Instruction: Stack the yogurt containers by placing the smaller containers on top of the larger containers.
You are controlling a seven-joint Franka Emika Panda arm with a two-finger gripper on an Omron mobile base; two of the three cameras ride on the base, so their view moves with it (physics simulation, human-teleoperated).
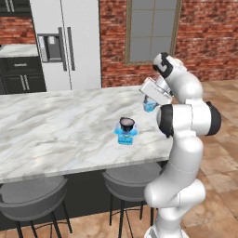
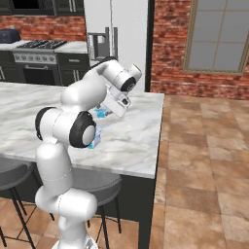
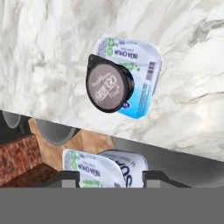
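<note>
Dark round cup [image 1: 126,123] sits on top of the larger light-blue tub [image 1: 126,135], mid marble bench [image 1: 56,125]. Tiny light-blue tub [image 3: 98,168] is between the pincer [image 3: 112,175] fingers, lifted off the bench at about 2 o'clock from the stack. Looks pinched, fingers on both sides. Stools [image 1: 32,197] beneath the bench edge.

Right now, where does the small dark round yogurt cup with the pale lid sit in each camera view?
Left base view: small dark round cup at picture centre, stacked on the larger light-blue squarish tub.
Right base view: hidden behind the arm; just the tub's corner peeks out.
Hand view: upper middle, on the tub.
Shared landmark: white marble counter.
</note>
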